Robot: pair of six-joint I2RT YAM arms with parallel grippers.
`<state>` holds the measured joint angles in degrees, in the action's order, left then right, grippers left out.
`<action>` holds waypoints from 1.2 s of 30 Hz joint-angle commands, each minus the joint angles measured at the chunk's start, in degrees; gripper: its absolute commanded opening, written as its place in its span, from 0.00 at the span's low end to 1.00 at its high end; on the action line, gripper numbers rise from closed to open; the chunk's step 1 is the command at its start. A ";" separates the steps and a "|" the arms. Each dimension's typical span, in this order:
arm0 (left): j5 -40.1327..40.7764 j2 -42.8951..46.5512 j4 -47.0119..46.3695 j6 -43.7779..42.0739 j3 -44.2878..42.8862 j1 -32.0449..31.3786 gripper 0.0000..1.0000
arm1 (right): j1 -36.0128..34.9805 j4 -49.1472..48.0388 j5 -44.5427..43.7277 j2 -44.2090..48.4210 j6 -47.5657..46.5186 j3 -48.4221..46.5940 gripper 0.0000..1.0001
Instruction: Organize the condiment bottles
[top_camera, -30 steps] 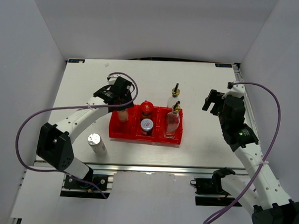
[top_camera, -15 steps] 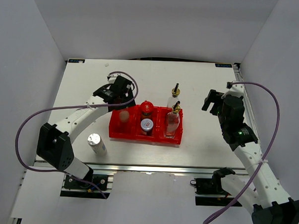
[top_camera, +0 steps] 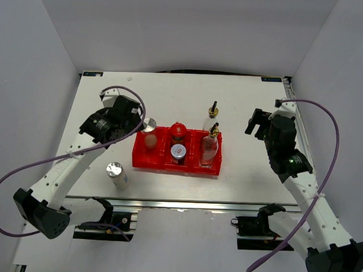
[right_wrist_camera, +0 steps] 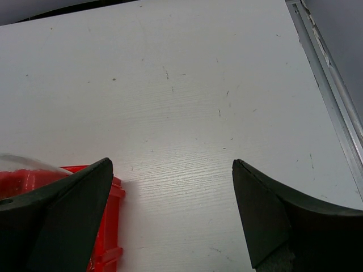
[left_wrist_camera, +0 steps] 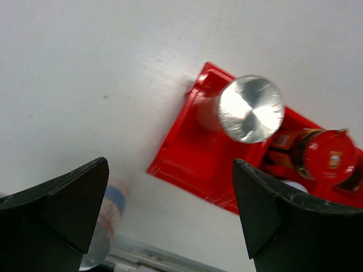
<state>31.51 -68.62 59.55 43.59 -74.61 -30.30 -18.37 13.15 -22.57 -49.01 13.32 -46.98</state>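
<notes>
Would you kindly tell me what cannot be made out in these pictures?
Left wrist view: loose metal cylinder, blurred, half behind a tool finger.
Left wrist view: silver-lidded jar, nearly all behind the other finger.
Right wrist view: glass bottle, blurred, cut by the left edge.

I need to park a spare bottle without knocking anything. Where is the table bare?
The table is bare between the red tray's right end and the right gripper, and across the far strip behind the loose glass bottle. Crowded: the tray's middle compartment, holding the red-lidded jar and silver-lidded jar, and the near-left area around the silver cylinder.
</notes>
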 commanded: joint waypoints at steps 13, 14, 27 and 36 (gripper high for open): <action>-4.34 10.69 16.48 15.99 13.34 2.79 0.98 | 0.26 -2.42 1.65 -1.61 0.39 -0.74 0.89; -4.78 12.18 15.69 16.26 14.74 2.79 0.98 | 0.18 -2.69 1.82 -1.61 0.30 -0.74 0.90; -10.85 11.23 10.85 15.21 20.73 2.79 0.88 | 0.18 -2.86 2.09 0.06 0.92 -0.13 0.90; -13.57 10.44 13.92 12.84 17.22 2.79 0.25 | 0.26 -3.92 2.18 0.76 1.00 0.31 0.89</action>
<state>19.75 -58.48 72.42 57.01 -54.28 -27.73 -18.37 12.47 -20.40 -49.15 13.54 -46.98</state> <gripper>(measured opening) 0.686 0.895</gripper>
